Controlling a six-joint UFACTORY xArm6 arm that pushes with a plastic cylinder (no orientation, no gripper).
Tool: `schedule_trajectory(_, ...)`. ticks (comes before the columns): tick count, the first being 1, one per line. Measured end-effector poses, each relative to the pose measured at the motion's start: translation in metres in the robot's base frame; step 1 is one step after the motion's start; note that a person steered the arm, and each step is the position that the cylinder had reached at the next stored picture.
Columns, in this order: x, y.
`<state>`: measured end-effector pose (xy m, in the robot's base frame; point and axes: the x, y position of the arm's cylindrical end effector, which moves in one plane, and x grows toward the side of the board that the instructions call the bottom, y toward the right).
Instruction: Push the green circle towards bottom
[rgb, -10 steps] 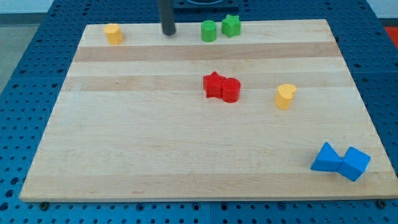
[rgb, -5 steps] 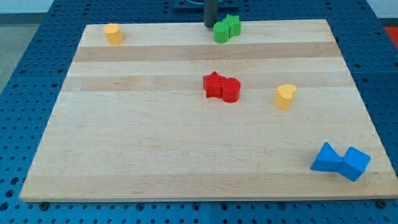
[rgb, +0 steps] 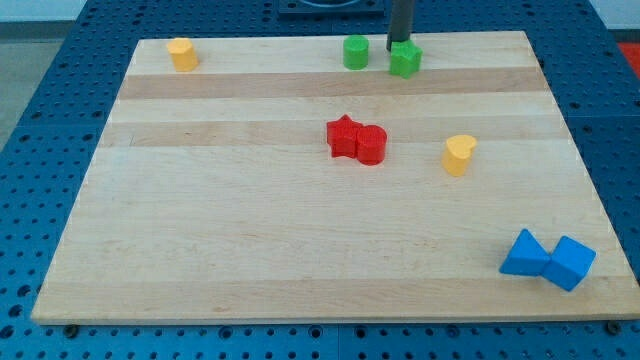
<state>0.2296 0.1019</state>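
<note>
The green circle (rgb: 356, 52) sits near the board's top edge, a little right of centre. The green star (rgb: 405, 59) lies to its right, with a gap between them. My tip (rgb: 400, 43) is at the top edge, touching the upper left side of the green star and to the right of the green circle.
A red star (rgb: 343, 136) and red cylinder (rgb: 371, 145) touch near the board's middle. A yellow heart (rgb: 459, 155) lies right of them. A yellow block (rgb: 182, 54) sits at the top left. Two blue blocks (rgb: 547, 260) lie at the bottom right. The wooden board (rgb: 250, 230) rests on a blue pegboard.
My tip swept right along the top edge, from left of the green circle to the green star. The circle shifted right, and the star moved right and slightly down.
</note>
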Motion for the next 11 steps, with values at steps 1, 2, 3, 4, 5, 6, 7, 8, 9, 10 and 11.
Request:
schedule_trajectory(1, 0.005, 0.002)
schedule_trajectory(2, -0.017, -0.003)
schedule_trajectory(3, -0.032, -0.022)
schedule_trajectory(4, -0.032, -0.042)
schedule_trajectory(5, -0.029, -0.044)
schedule_trajectory(6, -0.014, -0.044)
schedule_trajectory(7, -0.005, -0.047)
schedule_trajectory(8, 0.000, -0.064)
schedule_trajectory(9, 0.016, -0.084)
schedule_trajectory(10, 0.035, -0.104)
schedule_trajectory(11, 0.058, -0.121)
